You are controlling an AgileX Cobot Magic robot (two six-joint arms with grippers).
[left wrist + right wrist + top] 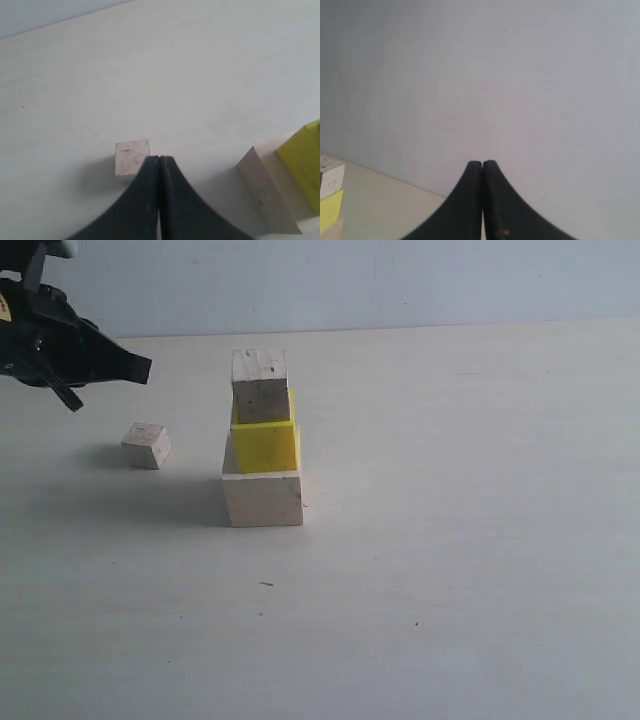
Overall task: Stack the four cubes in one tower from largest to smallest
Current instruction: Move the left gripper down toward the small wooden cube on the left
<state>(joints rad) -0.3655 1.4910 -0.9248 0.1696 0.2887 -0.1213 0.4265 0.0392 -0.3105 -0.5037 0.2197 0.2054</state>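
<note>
A three-cube column stands mid-table: the large pale cube (262, 497) at the base, the yellow cube (265, 443) on it, one small speckled cube (260, 385) on top. The other small speckled cube (147, 445) lies alone on the table to the left. My left gripper (140, 368) hovers shut and empty, above and to the left of that loose cube. In the left wrist view the loose cube (132, 157) sits just beyond the shut fingertips (159, 159), with the pale cube (265, 185) and yellow cube (302, 160) at the side. My right gripper (482, 163) is shut, empty, facing the wall.
The pale table (460, 540) stretches wide around the column, ending at a grey wall (400, 280) at the back. The right wrist view catches the column's top, its small cube (331, 177) over the yellow cube (330, 207), at one edge.
</note>
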